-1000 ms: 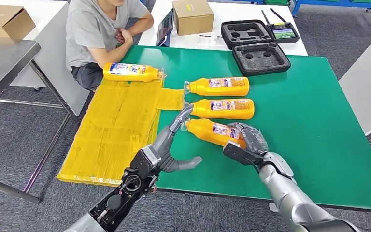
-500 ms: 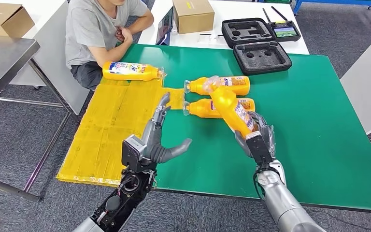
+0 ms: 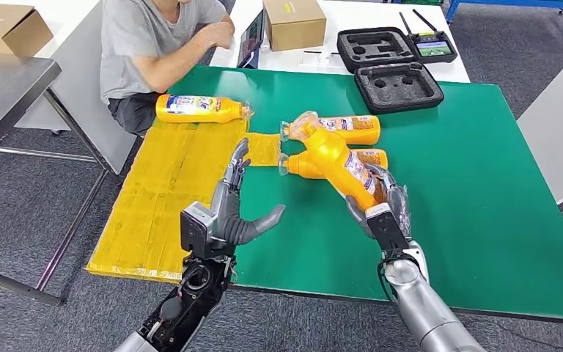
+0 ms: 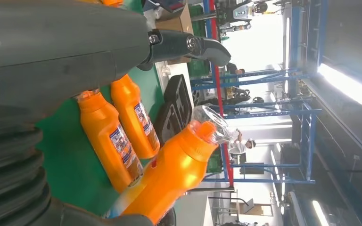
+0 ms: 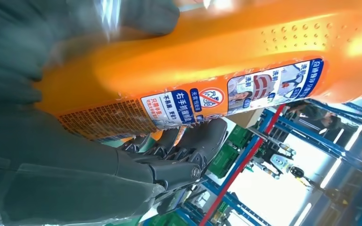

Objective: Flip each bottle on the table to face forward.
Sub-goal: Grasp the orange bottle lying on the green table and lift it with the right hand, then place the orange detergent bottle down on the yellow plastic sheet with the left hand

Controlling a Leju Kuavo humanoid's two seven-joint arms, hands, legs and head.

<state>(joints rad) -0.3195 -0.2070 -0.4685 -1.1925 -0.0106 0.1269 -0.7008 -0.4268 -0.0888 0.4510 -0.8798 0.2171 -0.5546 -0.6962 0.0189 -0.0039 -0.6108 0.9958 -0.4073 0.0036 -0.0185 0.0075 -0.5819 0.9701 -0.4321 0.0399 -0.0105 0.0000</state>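
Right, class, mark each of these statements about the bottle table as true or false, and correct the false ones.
1. The right hand holds an orange bottle lifted off the green table. True.
2. The left hand grips a bottle. False: it holds nothing, fingers apart.
3. Two orange bottles lie on the green table behind the lifted one. True.
4. The bottle near the person stands upright. False: it lies on its side at the edge of the yellow sheet.
5. The black foam case is closed. False: it lies open.
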